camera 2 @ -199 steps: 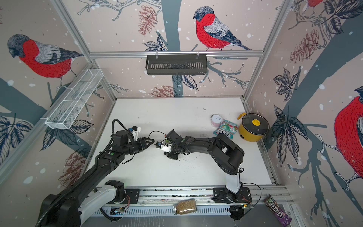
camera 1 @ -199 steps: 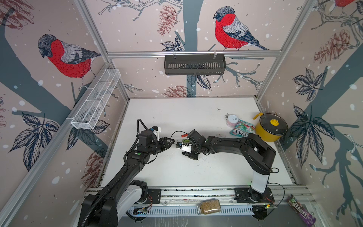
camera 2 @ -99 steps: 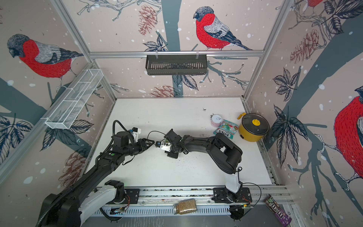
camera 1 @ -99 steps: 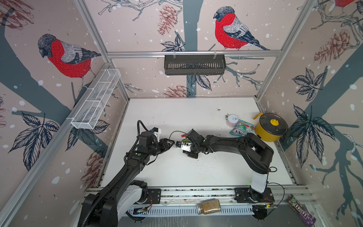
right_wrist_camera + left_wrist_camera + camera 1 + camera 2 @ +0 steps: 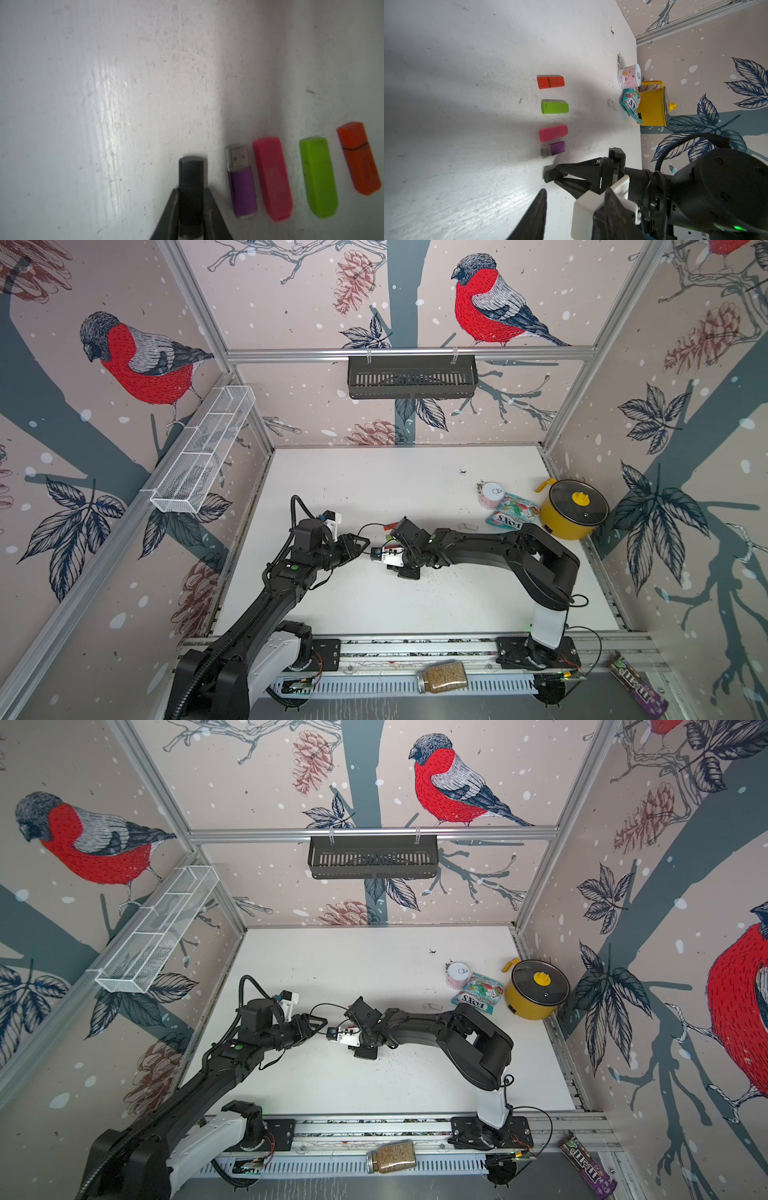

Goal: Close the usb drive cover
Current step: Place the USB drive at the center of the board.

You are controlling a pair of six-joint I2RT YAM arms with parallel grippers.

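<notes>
A black usb drive (image 5: 191,172) lies low over the white table (image 5: 83,104), and my right gripper (image 5: 191,190) is shut on it. Its capped end pokes out past the fingertips, with a seam line across it. Beside it a purple drive with a clear cover (image 5: 242,187), a pink one (image 5: 272,178), a green one (image 5: 318,176) and an orange one (image 5: 359,158) lie in a row. In both top views the wrist camera hides the black drive. My left gripper (image 5: 363,546) stands open just left of the right gripper (image 5: 388,566), holding nothing.
At the right side stand a yellow pot (image 5: 573,510), a Fox's candy bag (image 5: 513,514) and a pink can (image 5: 492,493). A small white piece (image 5: 467,526) lies near them. A jar (image 5: 442,676) rests on the front rail.
Both arms have barely shifted. The right gripper stays shut on the black drive, and the left gripper stays open beside it.
</notes>
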